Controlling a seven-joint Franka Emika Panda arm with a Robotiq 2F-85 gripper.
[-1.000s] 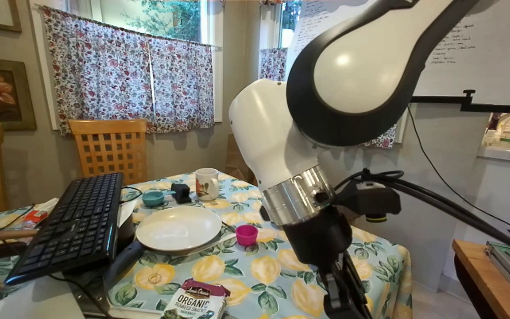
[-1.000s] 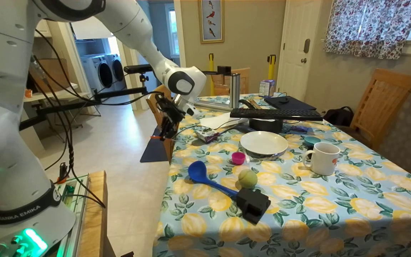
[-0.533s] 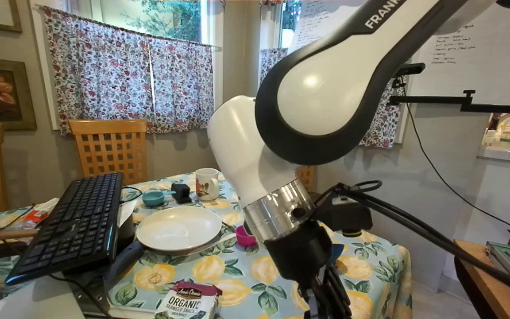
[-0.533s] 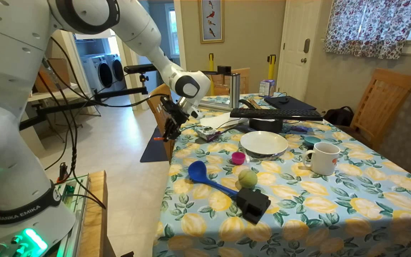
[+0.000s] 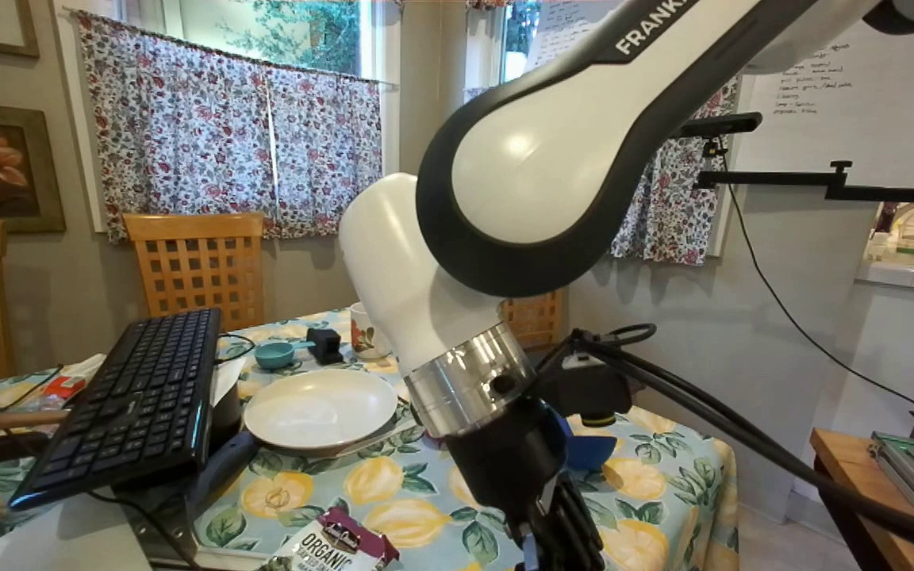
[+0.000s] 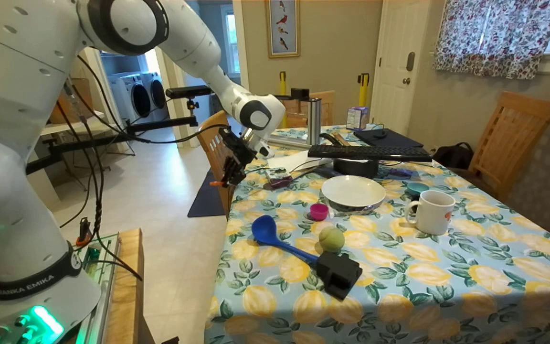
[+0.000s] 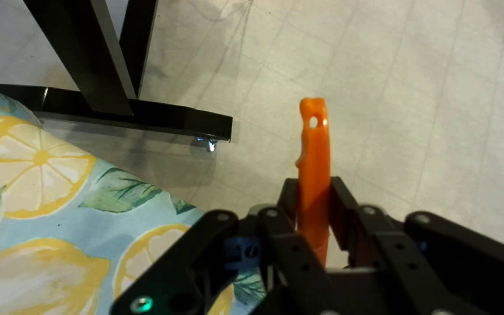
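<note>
My gripper is shut on a long orange handle with a hole near its tip. Both black fingers press against its sides in the wrist view. The handle's lower part runs back beneath the gripper, where its other end is hidden. In an exterior view the orange tip sticks out past the table edge, over the floor. A seaweed snack packet lies tilted on the table near the gripper, cut by the frame's bottom. That packet also shows just beyond the gripper; whether anything touches it I cannot tell.
On the lemon-print tablecloth stand a white plate, pink cup, blue ladle, tennis ball, black box and mug. A raised keyboard stands beside the plate. Below the table edge shows a black foot.
The arm has shifted slightly at the table edge, leftward in an exterior view, still gripping the orange handle. The snack packet has shifted and turned. The blue ladle has come into sight behind the wrist.
</note>
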